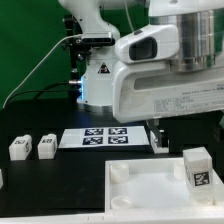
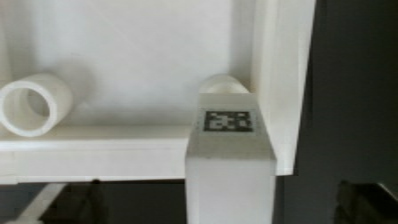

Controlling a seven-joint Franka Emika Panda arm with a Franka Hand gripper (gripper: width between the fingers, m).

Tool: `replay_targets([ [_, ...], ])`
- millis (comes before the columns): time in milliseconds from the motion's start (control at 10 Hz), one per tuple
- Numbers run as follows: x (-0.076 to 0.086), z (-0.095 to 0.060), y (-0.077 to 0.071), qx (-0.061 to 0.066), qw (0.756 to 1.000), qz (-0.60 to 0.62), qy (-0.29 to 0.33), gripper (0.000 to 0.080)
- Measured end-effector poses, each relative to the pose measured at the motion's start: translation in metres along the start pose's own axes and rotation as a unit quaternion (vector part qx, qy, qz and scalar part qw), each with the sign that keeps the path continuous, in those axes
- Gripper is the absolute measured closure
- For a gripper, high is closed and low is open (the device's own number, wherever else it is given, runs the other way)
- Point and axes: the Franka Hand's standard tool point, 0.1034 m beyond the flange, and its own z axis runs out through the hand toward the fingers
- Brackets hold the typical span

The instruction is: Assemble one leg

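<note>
Robot arm [image 1: 165,80] fills most of the room's far side from where I stand, its big white wrist hanging low over the black table [image 1: 60,185]. Below it the gripper [image 1: 158,143] shows only as one thin dark finger [image 1: 157,135] pointing down. The jaws are apart, and they hold nothing.

Just beside the gripper, lower and toward the exterior view's right, the leg [image 1: 197,170] stands upright with its tag facing me. It is over the large white tray-like piece [image 1: 150,200], but I cannot tell whether it rests on it. A round socket [image 1: 120,172] sits in that piece's corner, below the gripper toward the exterior view's left.

The marker board [image 1: 95,139] lies flat just beside the finger, toward the exterior view's left. Well beyond it on the same side stand two more small tagged blocks [image 1: 18,148] [image 1: 47,147], close together.

From the wrist camera the leg [image 2: 226,150] runs up the middle, tag uppermost, against the tray piece's wall [image 2: 143,60], and another round socket [image 2: 32,105] shows apart from it.
</note>
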Motion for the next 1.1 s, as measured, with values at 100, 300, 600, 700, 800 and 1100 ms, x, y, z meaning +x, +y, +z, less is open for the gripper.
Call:
replay_targets([
  [100, 0.005, 0.005, -0.001, 0.0, 1.0, 0.004, -0.019, 0.015],
  [300, 0.012, 0.016, -0.002, -0.001, 1.0, 0.006, -0.007, 0.015],
  [600, 0.009, 0.028, -0.009, -0.002, 1.0, 0.018, -0.007, 0.015],
  [700, 0.01, 0.028, -0.007, -0.002, 1.0, 0.019, -0.006, 0.0291],
  [800, 0.01, 0.028, -0.006, -0.002, 1.0, 0.024, -0.006, 0.0291],
  [1100, 0.01, 0.028, -0.007, -0.002, 0.996, 0.085, -0.006, 0.0508],
])
